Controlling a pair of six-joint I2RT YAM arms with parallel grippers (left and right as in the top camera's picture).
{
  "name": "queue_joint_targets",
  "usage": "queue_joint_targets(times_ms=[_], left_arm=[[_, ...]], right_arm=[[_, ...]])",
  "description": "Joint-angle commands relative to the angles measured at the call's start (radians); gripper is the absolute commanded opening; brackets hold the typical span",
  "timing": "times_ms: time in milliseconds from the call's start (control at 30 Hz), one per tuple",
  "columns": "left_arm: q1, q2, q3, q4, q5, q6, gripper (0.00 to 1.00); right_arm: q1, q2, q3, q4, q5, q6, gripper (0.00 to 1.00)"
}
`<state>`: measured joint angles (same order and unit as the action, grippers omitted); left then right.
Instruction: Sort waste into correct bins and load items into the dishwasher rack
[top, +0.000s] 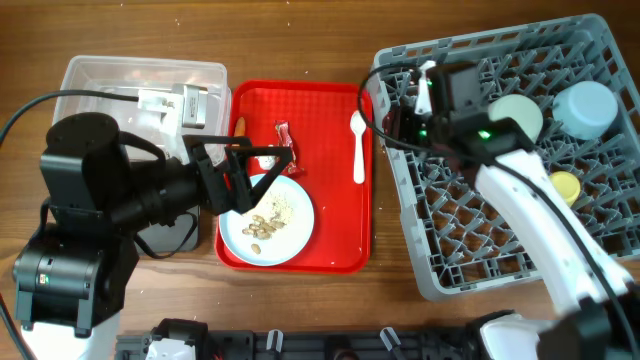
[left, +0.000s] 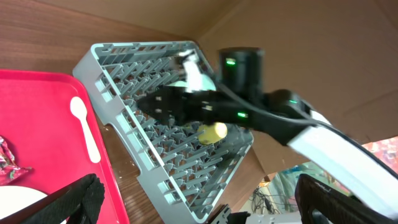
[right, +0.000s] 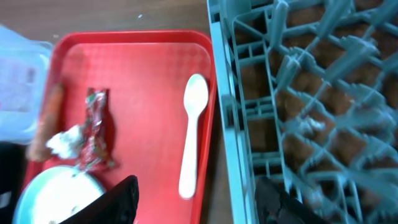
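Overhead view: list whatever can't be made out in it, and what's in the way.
- black tray: mostly under the left arm; contents unseen.
- pale blue plate: upper-left rim under the left gripper.
- pale green bowl: near edge behind the right arm.
- clear tub: contents too indistinct through the plastic to name.

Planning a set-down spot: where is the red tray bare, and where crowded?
Bare: the strip between the candy wrapper and the white spoon, and the corner right of the plate. Crowded: the red tray's left side, with carrot, tissue and wrapper.
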<state>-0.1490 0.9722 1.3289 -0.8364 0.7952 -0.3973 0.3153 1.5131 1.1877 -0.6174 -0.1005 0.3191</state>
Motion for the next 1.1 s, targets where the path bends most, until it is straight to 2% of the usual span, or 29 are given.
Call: queue_joint_targets(times_ms=[0,100,167,233,267,300,433,500,633,700,833,967,1067], left_arm=[[-0.005,-0.001,0.011,0.002,0.015,0.020,1.00],[-0.005,-0.001,0.011,0.002,0.015,0.020,1.00],[-0.005,-0.001,0.011,0.002,0.015,0.020,1.00],[-0.005,-0.001,0.011,0.002,0.015,0.020,1.00],[-0.005,-0.001,0.011,0.002,0.015,0.020,1.00],[-0.005,-0.001,0.011,0.002,0.015,0.020,1.00],[-0.005,-0.001,0.011,0.002,0.015,0.020,1.00],[-0.005,-0.001,0.011,0.002,0.015,0.020,1.00],[-0.005,-0.001,0.011,0.002,0.015,0.020,1.00],[-0.005,-0.001,0.011,0.002,0.015,0.020,1.00],[-0.005,-0.001,0.011,0.002,0.015,0.020,1.00],[-0.005,-0.001,0.011,0.002,0.015,0.020,1.00],[-0.005,-0.001,0.011,0.002,0.015,0.020,1.00]], right_arm=[[0.002,0.140,0.002,0.048,0.018,-0.084,0.60],[0.002,0.224,0.002,0.068,0.031,-0.083,0.52],[0.002,0.264,0.002,0.084,0.057,-0.081,0.51],[0.002,0.281,0.002,0.088,0.056,-0.065,0.38],[0.002,0.282,0.002,0.085,0.057,-0.035,0.26],[0.000,0.282,0.002,0.085,0.058,0.009,0.20],[-0.002,0.281,0.002,0.106,0.109,0.200,0.05],[-0.003,0.281,0.002,0.113,0.178,0.282,0.04],[-0.002,0.281,0.002,0.116,0.215,0.281,0.04],[-0.003,0.281,0.002,0.097,0.270,0.346,0.04],[-0.002,0.281,0.002,0.155,0.245,0.372,0.04],[-0.002,0.281,0.002,0.206,0.238,0.279,0.05],[-0.002,0.281,0.002,0.211,0.240,0.158,0.04]])
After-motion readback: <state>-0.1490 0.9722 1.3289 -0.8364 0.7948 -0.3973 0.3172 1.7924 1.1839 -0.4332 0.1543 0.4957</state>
